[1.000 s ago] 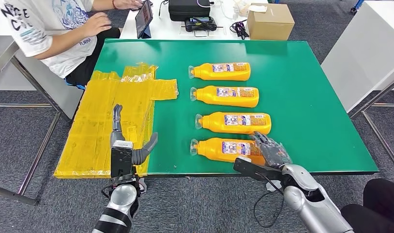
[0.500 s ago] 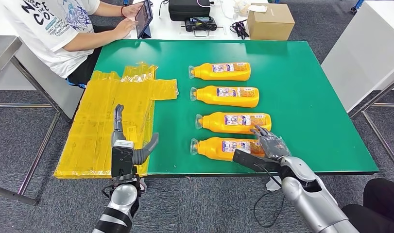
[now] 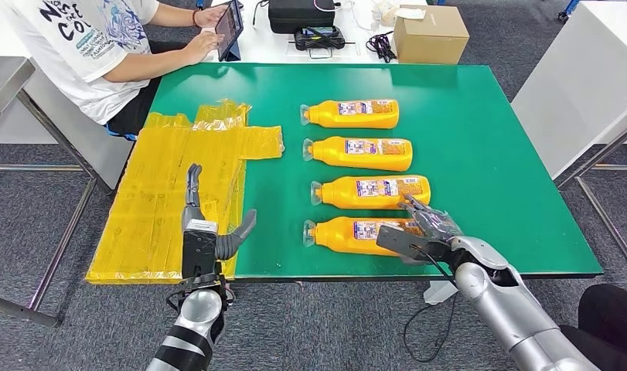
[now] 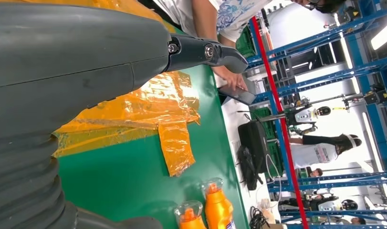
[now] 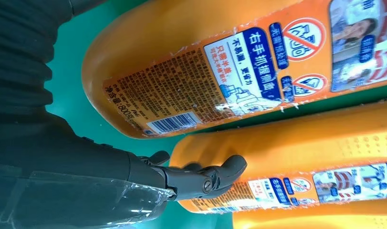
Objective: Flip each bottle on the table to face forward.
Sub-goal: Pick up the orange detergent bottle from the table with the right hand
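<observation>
Four orange bottles lie in a column on the green table (image 3: 495, 154), caps to the left and labels up: the farthest (image 3: 349, 114), a second (image 3: 358, 153), a third (image 3: 369, 192) and the nearest (image 3: 341, 236). My right hand (image 3: 422, 232) is at the base end of the nearest bottle. Its thumb lies over the label and its fingers reach between this bottle and the third one, spread apart. In the right wrist view a dark finger (image 5: 205, 176) touches an orange bottle, beside another with a barcode label (image 5: 182, 62). My left hand (image 3: 206, 236) is raised at the table's front left, fingers apart, holding nothing.
A crinkled yellow plastic sheet (image 3: 171, 185) covers the table's left side and hangs over its edge. A person (image 3: 101, 46) sits at the far left corner with a tablet (image 3: 229, 27). Behind the table stand a cardboard box (image 3: 430, 32) and a black case (image 3: 300, 14).
My right hand has moved slightly forward and onto the nearest bottle's base end, its thumb now over the label. My left hand has barely shifted. The person has leaned toward the tablet.
</observation>
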Robot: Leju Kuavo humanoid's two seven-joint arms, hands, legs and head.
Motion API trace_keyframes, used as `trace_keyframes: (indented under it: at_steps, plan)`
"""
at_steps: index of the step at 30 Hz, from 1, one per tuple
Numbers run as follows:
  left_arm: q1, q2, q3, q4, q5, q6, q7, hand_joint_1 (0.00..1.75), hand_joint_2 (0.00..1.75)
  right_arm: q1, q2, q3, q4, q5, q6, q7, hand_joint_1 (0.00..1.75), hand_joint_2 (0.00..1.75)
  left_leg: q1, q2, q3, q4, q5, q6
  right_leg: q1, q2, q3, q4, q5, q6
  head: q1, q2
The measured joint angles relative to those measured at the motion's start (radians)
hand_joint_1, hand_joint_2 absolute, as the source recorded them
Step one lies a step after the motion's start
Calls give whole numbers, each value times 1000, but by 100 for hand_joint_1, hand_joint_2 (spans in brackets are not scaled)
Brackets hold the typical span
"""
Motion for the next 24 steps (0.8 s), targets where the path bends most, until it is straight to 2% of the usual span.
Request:
trace_keyframes:
  at_steps: [8,12,17,21,24]
  plan:
    - [-3,-1,-2,16,4,-3,-4,0,175,-3,-23,25,4,-22,12,0,3,175,0,0,0,0,0,0,0,0,0,0,0,0,0,0]
    - [-9,-2,-11,24,9,-2,-6,0,175,-6,-41,46,4,-39,23,0,21,175,0,0,0,0,0,0,0,0,0,0,0,0,0,0]
    - [-18,-3,-20,30,9,-2,-6,0,175,-10,-60,72,1,-51,32,0,58,175,0,0,0,0,0,0,0,0,0,0,0,0,0,0]
    - [-21,-3,-26,35,9,-4,-6,0,175,-11,-75,91,-4,-61,36,3,130,175,0,0,0,0,0,0,0,0,0,0,0,0,0,0]
    - [-24,-3,-28,38,11,-7,-6,0,175,-12,-84,101,-8,-66,35,7,143,175,0,0,0,0,0,0,0,0,0,0,0,0,0,0]
